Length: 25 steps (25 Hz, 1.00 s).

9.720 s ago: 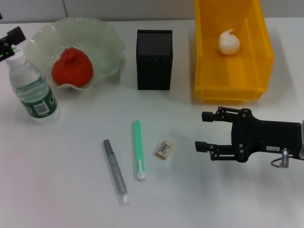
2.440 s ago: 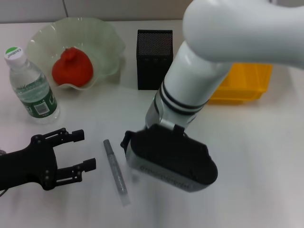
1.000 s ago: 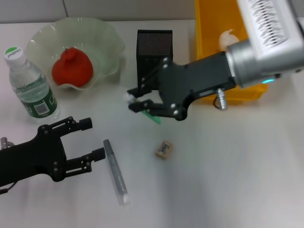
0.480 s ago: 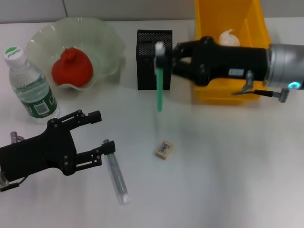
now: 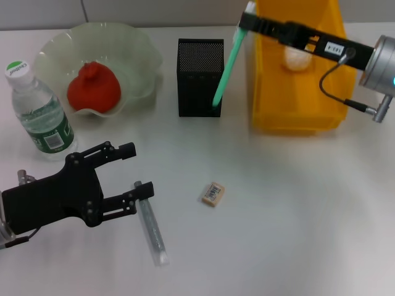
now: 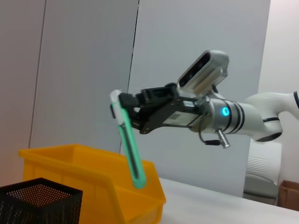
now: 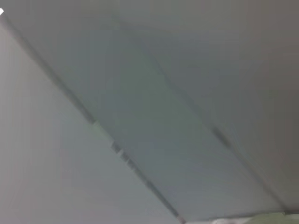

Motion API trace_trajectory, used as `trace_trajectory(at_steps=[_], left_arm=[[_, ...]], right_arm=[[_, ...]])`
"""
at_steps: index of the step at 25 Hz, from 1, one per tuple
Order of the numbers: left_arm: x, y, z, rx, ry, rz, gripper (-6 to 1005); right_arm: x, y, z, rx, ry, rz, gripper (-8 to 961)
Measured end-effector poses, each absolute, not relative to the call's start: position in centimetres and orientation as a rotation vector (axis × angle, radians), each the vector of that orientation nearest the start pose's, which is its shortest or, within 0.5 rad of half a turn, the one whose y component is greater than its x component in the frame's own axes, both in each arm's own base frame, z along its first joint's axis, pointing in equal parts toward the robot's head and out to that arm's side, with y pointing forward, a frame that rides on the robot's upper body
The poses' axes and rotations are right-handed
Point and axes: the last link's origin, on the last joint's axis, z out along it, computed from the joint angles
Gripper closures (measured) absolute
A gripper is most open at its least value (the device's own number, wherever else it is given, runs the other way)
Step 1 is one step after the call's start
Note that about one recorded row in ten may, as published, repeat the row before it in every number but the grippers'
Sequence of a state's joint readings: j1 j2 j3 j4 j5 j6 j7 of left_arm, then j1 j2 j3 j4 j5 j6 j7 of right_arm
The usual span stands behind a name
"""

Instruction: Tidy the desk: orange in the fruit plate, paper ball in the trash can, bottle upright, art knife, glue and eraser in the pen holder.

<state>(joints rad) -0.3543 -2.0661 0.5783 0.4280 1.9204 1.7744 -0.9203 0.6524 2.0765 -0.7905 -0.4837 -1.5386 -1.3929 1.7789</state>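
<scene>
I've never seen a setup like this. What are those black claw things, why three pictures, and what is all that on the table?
It is a two-armed robot tidying a desk. The black claws are its grippers. One picture comes from a camera on its head looking down; the others come from cameras on its wrists.

The right gripper is shut on a green stick, held tilted above the black mesh pen holder. The left wrist picture shows that too; the right wrist picture shows only blank surfaces.

The left gripper is open, beside a grey pen-like tool. Nearby lies a small eraser.

The orange is in the green fruit plate, the bottle stands upright, and the paper ball is in the yellow trash can.
</scene>
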Motion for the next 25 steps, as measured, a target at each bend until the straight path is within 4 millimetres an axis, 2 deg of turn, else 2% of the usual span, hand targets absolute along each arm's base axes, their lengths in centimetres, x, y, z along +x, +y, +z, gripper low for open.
trace_trajectory(at_steps=[2, 11, 25], left_arm=[[-29.8, 24.6, -1.1, -2.619, -0.404, -1.017, 199], [-29.9, 24.3, -1.5, -2.609, -0.392, -1.024, 200], [-30.0, 24.1, -1.5, -2.593, -0.399, -1.036, 199]], right_arm=[[20.7, 38.8, -0.3, -2.284, 1.26, 1.307, 784], [20.7, 40.8, -0.4, -2.133, 1.308, 1.326, 764], [20.0, 42.1, -0.6, -2.114, 1.205, 1.277, 734]])
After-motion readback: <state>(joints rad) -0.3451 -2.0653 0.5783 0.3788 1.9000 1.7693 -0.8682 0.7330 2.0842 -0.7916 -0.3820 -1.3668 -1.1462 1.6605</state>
